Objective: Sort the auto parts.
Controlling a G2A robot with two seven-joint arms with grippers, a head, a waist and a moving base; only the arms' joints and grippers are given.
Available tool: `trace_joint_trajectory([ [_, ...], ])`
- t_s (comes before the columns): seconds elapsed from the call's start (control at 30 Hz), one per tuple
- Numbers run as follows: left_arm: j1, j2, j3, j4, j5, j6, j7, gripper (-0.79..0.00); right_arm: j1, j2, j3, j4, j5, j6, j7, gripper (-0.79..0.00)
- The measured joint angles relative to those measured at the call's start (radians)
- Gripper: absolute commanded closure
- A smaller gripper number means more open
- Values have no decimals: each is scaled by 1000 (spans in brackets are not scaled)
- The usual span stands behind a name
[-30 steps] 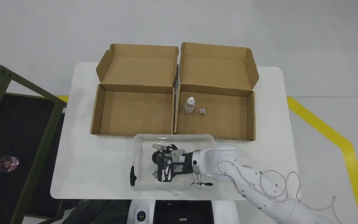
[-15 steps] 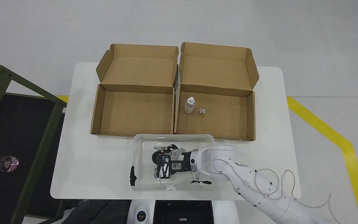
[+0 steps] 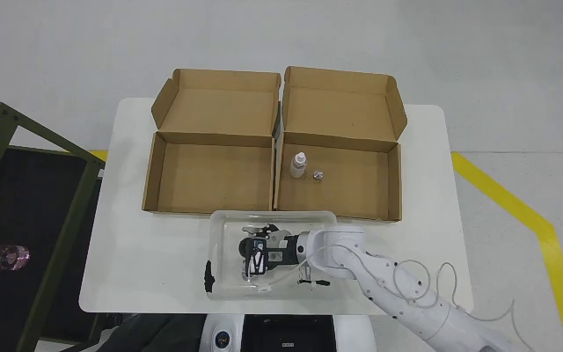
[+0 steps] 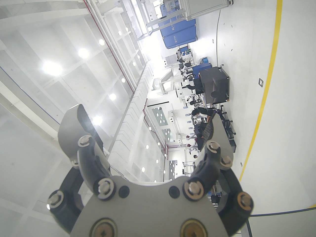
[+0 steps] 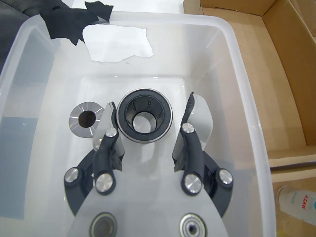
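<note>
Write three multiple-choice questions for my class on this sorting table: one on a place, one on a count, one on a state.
1. Where does the small white plastic bottle stand?
A. In the left-hand box
B. In the bin
C. In the right-hand brown cardboard box

2. How many open cardboard boxes stand on the white table?
A. Two
B. Three
C. Four

3. How is the right gripper set to the black-and-silver cylindrical bearing?
A. Shut on it
B. Open, a finger on either side of it
C. Open, high above it

Key:
1 C: the bottle stands in that box beside a small metal part.
2 A: the left-hand box and the right-hand one sit side by side.
3 B: inside the clear plastic bin, a gap shows between one finger and the bearing.
</note>
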Motion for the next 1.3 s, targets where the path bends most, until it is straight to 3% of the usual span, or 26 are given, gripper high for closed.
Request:
trace_joint_trajectory([
  [0.1, 0, 0, 0, 0, 0, 0, 0, -785, 7, -7, -9, 11, 2, -1, -2, -453],
  [0.23, 0, 0, 0, 0, 0, 0, 0, -785, 14, -15, -15, 24, 2, -2, -6, -332],
  [0.33, 0, 0, 0, 0, 0, 0, 0, -785, 18, -20, -17, 34, 2, -2, -11, -188],
  [0.4, 0, 0, 0, 0, 0, 0, 0, -785, 21, -23, -17, 39, 2, -3, -17, 0],
  [1.3, 0, 0, 0, 0, 0, 0, 0, -785, 4, -10, 146, -88, 121, -56, -126, 0],
])
